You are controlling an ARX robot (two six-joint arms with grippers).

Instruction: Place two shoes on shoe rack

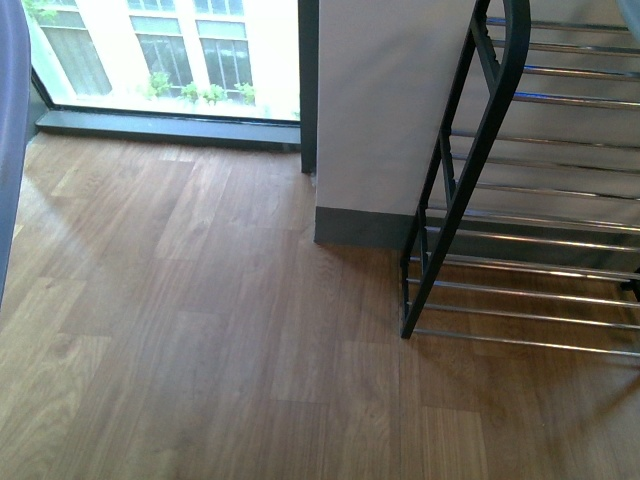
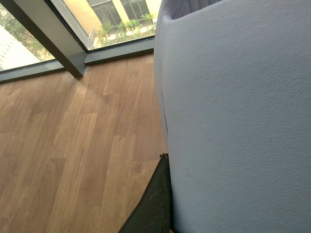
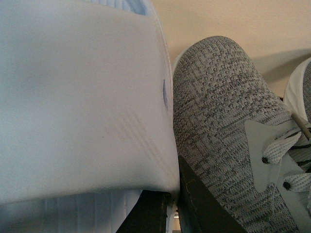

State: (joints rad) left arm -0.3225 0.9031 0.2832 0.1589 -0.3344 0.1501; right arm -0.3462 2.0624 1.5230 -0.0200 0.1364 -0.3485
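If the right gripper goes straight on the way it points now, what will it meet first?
Most likely the grey knit shoe: its toe fills the right wrist view just beyond the right gripper. A second shoe shows at the edge. Depth is unclear.

Shoe rack (image 1: 520,200) stands on wood floor (image 1: 200,340), bars bare, against white wall (image 1: 385,100). Window (image 1: 165,55) beyond wall's far edge.

Neither arm shows in the front view. By the grey shoe (image 3: 228,141), one dark right finger (image 3: 204,208) touches its knit upper (jaws shut); left fingers barely visible.
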